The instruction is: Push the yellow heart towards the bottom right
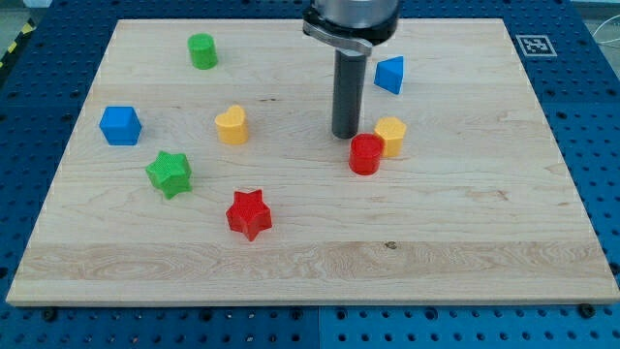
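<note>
My tip (346, 135) rests on the wooden counter (310, 252) a little right of centre, the dark rod rising straight up to the arm's housing at the view's top. I have no fingers here, only this bare rod end, so nothing is spread, pressed together or pinched.

The yellow heart (232, 125) sits left of my tip, well apart from it, with open wood between us. Just to the right of my tip and slightly below it stands a red cylinder (365, 154), very close to the rod; whether the two touch cannot be told. A yellow block (390, 136), its shape hard to make out, touches that red cylinder on its upper right side.

A blue triangular block (389, 75) lies above and to the right of my tip, near the rod's upper part. A green cylinder (201, 50) stands near the view's top left. A blue cube (120, 125) sits toward the left edge, level with the yellow heart. A green star (170, 174) lies below and left of the heart, and a red star (249, 214) lies below the heart, toward the view's bottom.
</note>
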### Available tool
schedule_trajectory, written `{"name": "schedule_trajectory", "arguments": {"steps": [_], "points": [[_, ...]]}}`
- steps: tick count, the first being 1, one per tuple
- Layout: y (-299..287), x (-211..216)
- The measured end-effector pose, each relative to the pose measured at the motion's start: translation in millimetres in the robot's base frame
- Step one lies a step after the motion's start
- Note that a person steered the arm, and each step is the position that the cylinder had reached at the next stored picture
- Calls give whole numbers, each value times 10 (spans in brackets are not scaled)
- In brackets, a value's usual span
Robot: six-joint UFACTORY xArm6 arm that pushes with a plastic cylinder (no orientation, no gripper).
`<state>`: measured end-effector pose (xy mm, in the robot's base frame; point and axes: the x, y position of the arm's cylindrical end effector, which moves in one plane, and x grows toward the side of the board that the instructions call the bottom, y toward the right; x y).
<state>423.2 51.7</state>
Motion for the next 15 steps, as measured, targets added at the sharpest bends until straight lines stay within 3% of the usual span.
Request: {"name": "schedule_trajectory", "arguments": {"steps": [2,3,5,7,9,10,12,14,15], "points": [[1277,163],[1297,163],[-248,-482],[-2154,-407],[-1874,125],[-1851,130],[-940,-253],[-1112,-822],[-679,-622]]}}
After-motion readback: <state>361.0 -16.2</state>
